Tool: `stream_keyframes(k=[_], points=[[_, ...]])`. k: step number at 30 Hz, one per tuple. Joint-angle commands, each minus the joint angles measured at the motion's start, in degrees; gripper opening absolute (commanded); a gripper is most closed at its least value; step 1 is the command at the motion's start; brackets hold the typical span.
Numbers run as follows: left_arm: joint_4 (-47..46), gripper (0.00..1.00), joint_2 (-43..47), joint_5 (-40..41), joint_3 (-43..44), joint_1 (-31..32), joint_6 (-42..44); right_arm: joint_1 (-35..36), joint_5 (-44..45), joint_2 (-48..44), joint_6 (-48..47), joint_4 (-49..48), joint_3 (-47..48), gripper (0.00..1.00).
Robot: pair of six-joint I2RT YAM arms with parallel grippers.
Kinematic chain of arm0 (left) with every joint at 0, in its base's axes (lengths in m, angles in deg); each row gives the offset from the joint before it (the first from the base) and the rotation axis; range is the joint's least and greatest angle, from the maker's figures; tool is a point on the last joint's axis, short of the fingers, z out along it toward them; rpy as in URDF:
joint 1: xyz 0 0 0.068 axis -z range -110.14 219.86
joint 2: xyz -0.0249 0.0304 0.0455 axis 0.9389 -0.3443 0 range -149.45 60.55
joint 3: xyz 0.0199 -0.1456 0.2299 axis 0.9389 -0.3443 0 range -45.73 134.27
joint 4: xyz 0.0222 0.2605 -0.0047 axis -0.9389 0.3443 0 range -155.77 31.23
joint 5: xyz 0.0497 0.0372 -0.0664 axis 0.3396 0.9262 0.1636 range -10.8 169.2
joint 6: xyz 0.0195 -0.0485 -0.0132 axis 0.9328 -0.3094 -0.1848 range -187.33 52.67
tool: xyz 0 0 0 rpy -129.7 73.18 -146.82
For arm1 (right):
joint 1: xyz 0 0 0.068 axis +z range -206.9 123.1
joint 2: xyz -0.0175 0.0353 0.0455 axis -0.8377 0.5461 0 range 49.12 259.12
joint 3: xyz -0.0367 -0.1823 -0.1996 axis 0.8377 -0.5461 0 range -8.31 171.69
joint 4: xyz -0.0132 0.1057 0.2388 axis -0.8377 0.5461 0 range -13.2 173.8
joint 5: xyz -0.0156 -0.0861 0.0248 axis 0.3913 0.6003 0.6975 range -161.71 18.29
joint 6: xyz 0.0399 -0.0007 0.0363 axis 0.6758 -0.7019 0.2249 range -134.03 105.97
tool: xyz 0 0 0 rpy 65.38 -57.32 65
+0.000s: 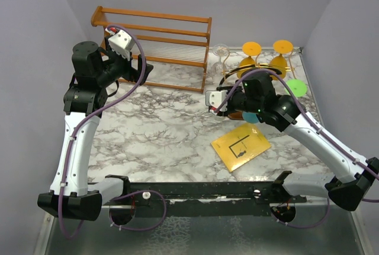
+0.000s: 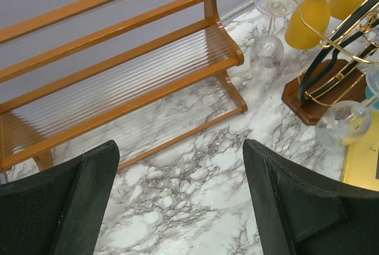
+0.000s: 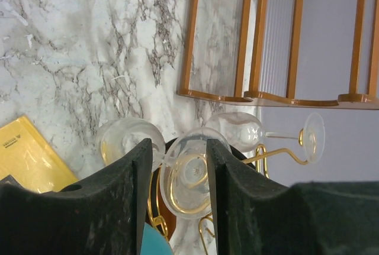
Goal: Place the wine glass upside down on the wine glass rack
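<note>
Two yellow glasses (image 1: 252, 48) on rack (image 2: 311, 106); L jaws released, R jaws unclear.

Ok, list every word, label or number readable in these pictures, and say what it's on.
Yellow card: a black line drawing and some small print, too small to read.
Same card, right wrist view: a short line of print near its edge, too blurred to read.
No other text is visible anywhere.
</note>
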Motion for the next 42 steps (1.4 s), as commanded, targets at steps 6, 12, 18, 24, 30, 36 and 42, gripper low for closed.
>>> stream_keyframes(k=[6,12,18,24,30,36,42], points=[[-0.6,0.88,0.1,-1.9,-0.3,-0.4,0.8,0.2,-10.9,-0.5,1.4,4.3,4.8,0.57],[-0.6,0.88,0.1,-1.5,-0.5,-0.4,1.2,-0.8,-17.3,-1.1,4.0,5.5,7.2,0.64],[-0.7,0.89,0.6,0.5,-0.8,-0.4,1.4,-4.8,-14.7,-2.9,13.5,-1.9,7.2,0.67],[-1.7,0.91,0.9,4.3,-1.5,-0.4,1.4,-13.7,-5.2,-4.7,29.8,-15.4,6.0,0.69],[-3.8,0.93,1.8,9.7,-2.8,-0.4,0.4,-20.0,7.5,-5.4,38.8,-22.4,4.6,0.84],[-5.8,0.99,3.4,13.2,-5.4,-0.4,-0.3,-22.3,10.0,-6.1,41.6,-26.7,1.6,1.00],[-8.2,0.99,4.5,17.3,-8.8,-0.4,-1.9,-23.4,15.6,-7.0,44.0,-31.5,-1.0,1.00]])
